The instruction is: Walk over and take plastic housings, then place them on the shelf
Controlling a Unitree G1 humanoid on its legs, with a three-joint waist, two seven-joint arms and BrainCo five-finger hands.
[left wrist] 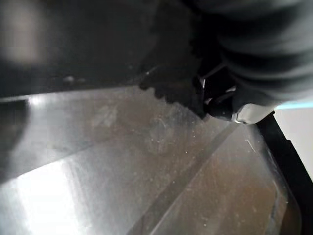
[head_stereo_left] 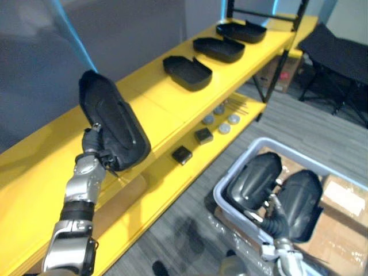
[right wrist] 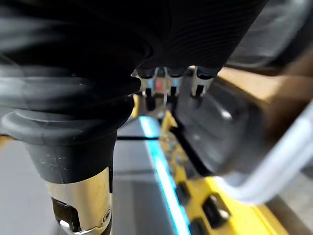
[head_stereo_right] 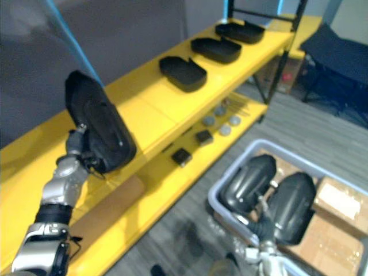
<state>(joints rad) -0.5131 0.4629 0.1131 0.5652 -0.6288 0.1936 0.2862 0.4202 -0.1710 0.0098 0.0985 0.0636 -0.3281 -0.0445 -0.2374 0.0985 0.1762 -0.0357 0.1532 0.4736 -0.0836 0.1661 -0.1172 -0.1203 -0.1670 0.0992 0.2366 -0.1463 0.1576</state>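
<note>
My left hand [head_stereo_left: 94, 154] is shut on a black plastic housing [head_stereo_left: 112, 118], held tilted on end above the top board of the yellow shelf [head_stereo_left: 149, 109]. Three more black housings [head_stereo_left: 187, 72] lie in a row further along that board. At the lower right, a grey bin [head_stereo_left: 229, 175] holds two black housings [head_stereo_left: 253, 178], [head_stereo_left: 303, 192]. My right hand [head_stereo_left: 275, 219] is above the bin, clear of the housings. Its fingers are in plain view.
On the lower shelf board lie small black blocks [head_stereo_left: 181, 154] and grey discs [head_stereo_left: 221, 119]. Cardboard boxes [head_stereo_left: 345, 198] sit in the bin. Another box [head_stereo_left: 287, 72] stands by the shelf's far leg. A black folding stand [head_stereo_left: 336, 52] is at the upper right.
</note>
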